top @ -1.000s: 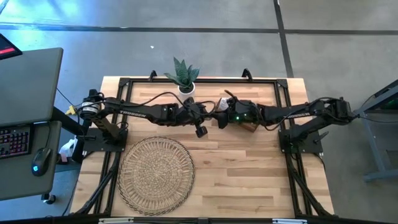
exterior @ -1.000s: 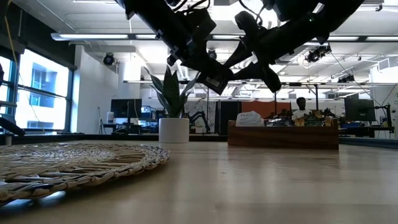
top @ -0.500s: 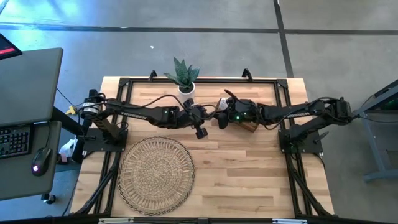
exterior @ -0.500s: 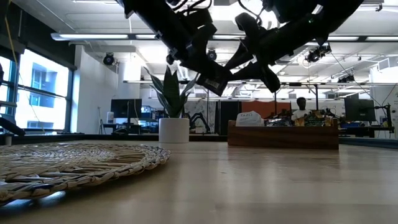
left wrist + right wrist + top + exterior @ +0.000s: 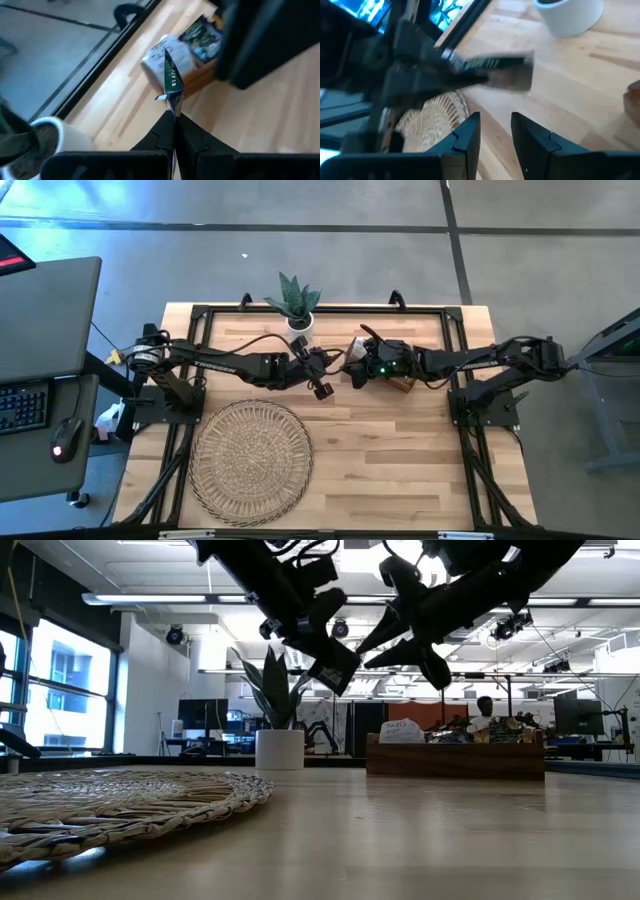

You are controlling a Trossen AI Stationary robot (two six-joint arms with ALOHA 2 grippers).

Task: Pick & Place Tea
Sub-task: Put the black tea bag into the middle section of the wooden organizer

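Observation:
My left gripper (image 5: pixel 320 383) hangs above the table's middle and is shut on a dark green tea sachet (image 5: pixel 171 80). That sachet also shows in the low view (image 5: pixel 335 668) and blurred in the right wrist view (image 5: pixel 485 64). My right gripper (image 5: pixel 495 125) is open and empty; it hovers close to the right of the sachet (image 5: pixel 352 372), above the table. More sachets (image 5: pixel 202 37) stand in the brown wooden tray (image 5: pixel 200 75), which my right arm largely covers in the high view (image 5: pixel 403 384). My left gripper pinches the sachet between its two fingertips (image 5: pixel 165 131) by one end (image 5: pixel 173 102). The sachet sticks out beyond the fingertips, seen edge-on. In the low view the fingers slant downward, and the sachet is lifted clear, well above the table.
A round woven mat (image 5: pixel 250 460) lies on the near left part of the table. A potted plant in a white pot (image 5: pixel 297 305) stands at the far edge. The tray (image 5: pixel 455 760) sits right of centre. Black frame rails run along the table's sides. A person shows far off in the room behind.
My left gripper, still shut on the sachet, has drawn slightly toward the table's left. The sachet has tipped a bit with it. My right gripper has stayed open and nearly still.

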